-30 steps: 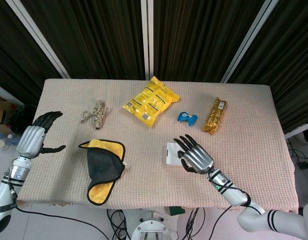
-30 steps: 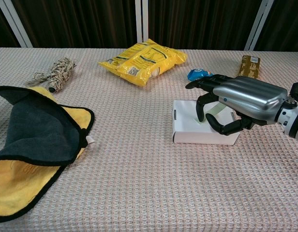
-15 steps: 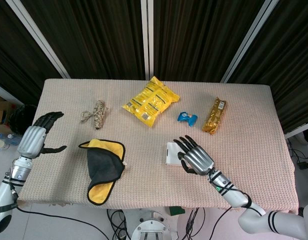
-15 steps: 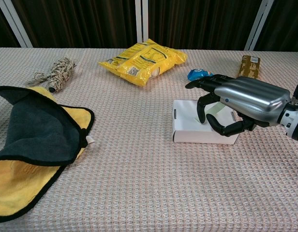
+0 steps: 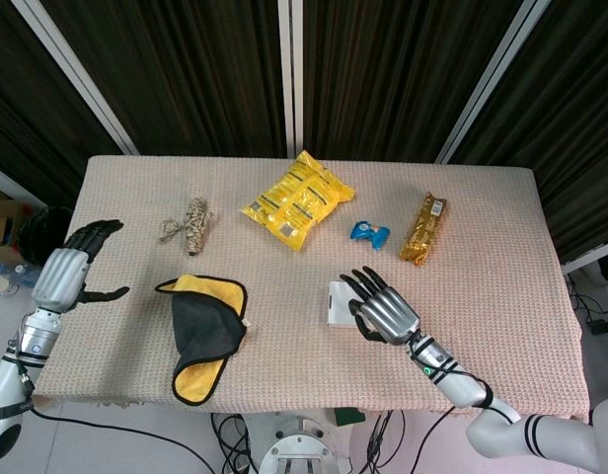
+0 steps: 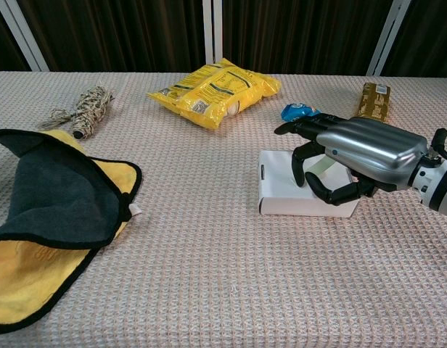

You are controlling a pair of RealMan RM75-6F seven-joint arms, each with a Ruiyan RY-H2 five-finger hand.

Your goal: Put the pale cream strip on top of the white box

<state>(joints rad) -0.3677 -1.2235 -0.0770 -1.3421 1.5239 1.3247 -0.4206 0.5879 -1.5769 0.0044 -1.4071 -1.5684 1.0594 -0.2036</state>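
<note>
Barely any change: right hand (image 6: 354, 156) still hovers with curled fingers holding nothing over the flat white cardboard box (image 6: 281, 192), pale cream strip (image 6: 326, 164) already lying at its 2 o'clock corner, apparently placed.

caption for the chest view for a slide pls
Right hand hovering over the white box, pale cream strip beneath its fingers.

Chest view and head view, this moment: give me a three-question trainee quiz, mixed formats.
1. True or false: the pale cream strip lies on the white box.
2. Which hand is over the box? A) left hand B) right hand
3. Fill in: the dark cloth has a ____ underside.

Key: 1 true; 2 B; 3 yellow.
</note>
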